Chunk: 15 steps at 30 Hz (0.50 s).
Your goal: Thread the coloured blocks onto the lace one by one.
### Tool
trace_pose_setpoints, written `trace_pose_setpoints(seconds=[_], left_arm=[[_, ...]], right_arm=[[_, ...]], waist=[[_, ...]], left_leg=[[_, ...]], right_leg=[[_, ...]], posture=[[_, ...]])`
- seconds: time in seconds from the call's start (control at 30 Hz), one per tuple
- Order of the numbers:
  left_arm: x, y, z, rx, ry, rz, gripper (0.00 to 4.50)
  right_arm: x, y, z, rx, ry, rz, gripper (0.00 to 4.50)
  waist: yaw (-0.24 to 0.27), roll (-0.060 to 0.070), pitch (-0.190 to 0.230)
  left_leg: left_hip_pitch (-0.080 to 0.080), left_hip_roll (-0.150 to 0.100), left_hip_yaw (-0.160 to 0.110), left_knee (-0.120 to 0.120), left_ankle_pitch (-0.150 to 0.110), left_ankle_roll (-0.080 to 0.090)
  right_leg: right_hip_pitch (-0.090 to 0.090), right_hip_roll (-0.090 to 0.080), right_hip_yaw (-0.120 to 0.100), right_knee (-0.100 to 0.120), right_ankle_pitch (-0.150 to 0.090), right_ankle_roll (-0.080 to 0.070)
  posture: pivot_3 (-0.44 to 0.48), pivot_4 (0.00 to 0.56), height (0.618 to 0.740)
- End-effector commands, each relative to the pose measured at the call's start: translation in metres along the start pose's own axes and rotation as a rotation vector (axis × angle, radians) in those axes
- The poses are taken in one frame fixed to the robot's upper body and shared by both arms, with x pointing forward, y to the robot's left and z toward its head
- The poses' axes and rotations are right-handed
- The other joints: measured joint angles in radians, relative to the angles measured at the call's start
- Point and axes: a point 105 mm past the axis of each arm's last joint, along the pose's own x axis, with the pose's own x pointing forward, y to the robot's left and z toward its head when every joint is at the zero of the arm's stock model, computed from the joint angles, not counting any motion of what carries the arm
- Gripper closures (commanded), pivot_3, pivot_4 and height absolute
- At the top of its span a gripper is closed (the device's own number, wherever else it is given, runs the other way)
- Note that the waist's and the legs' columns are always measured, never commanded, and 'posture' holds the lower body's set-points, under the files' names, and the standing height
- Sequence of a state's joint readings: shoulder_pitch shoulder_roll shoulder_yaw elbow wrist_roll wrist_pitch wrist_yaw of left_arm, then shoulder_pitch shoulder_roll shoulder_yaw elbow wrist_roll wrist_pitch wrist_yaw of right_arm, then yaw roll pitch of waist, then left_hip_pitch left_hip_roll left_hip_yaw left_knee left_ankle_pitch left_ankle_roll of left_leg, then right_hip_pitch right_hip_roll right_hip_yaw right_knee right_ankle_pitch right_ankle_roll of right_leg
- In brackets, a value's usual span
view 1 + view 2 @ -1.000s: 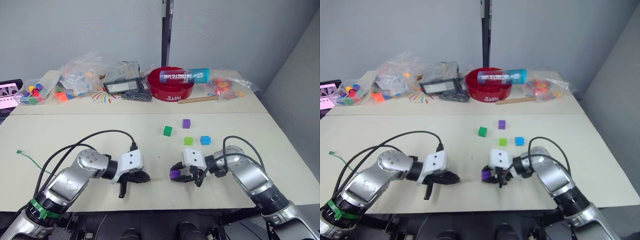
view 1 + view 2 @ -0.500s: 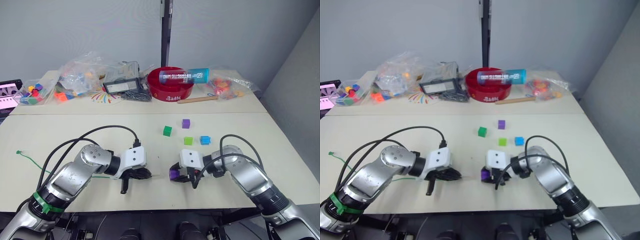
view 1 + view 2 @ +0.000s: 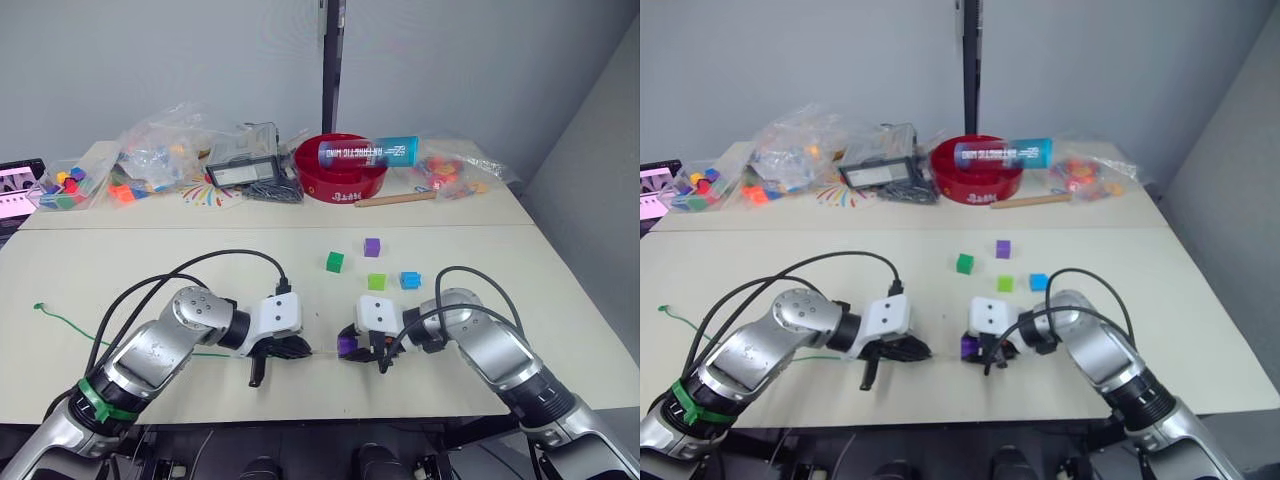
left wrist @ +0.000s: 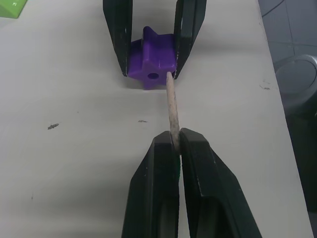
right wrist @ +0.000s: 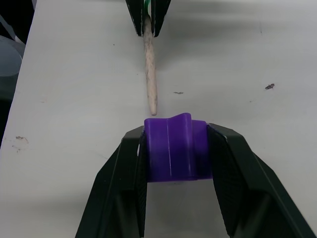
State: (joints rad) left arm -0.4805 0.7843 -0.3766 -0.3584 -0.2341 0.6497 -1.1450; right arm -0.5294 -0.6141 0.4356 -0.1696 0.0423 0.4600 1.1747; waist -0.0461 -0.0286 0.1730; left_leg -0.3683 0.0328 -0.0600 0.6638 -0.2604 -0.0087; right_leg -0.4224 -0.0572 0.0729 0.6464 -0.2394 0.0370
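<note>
Lace tip lined up at the held purple block, not yet in the hole.

Five blocks are counted: one purple block (image 4: 152, 69) is pinched by the right gripper (image 3: 350, 345) near the front table (image 3: 150, 260) edge; four are left loose behind it, well apart: dark green (image 3: 335, 262), purple (image 3: 372, 247), light green (image 3: 376, 282), blue (image 3: 410, 280). One lace (image 3: 60, 319) is seen, thin green string; its pale stiff tip (image 4: 171, 110) is clamped in the left gripper (image 4: 176, 148), just beside the hole. The held block is ridged, glossy plastic. Bare tabletop is left between the loose blocks and the far clutter.
</note>
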Motion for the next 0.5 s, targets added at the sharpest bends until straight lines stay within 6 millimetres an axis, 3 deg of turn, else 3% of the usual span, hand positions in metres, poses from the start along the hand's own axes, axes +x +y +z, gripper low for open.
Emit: trace_pose_setpoints(seconds=[0.03,0.5], left_arm=[[-0.0018,0.0039,0.0079,0.035,0.013,0.03,4.5],[0.0044,0.0061,0.0039,0.013,0.025,0.064,4.5]], right_arm=[[0.0022,0.0009,-0.0056,0.015,0.035,-0.013,3.23],[0.0021,0.0001,-0.0056,0.042,0.039,-0.027,3.23]], waist=[[0.0,0.0,0.0],[0.001,0.0,0.0]], left_leg=[[0.0,0.0,0.0,0.0,0.0,0.0],[0.0,0.0,0.0,0.0,0.0,0.0]], right_leg=[[0.0,0.0,0.0,0.0,0.0,0.0],[0.0,0.0,0.0,0.0,0.0,0.0]], posture=[[0.0,0.15,0.731],[0.0,0.15,0.731]])
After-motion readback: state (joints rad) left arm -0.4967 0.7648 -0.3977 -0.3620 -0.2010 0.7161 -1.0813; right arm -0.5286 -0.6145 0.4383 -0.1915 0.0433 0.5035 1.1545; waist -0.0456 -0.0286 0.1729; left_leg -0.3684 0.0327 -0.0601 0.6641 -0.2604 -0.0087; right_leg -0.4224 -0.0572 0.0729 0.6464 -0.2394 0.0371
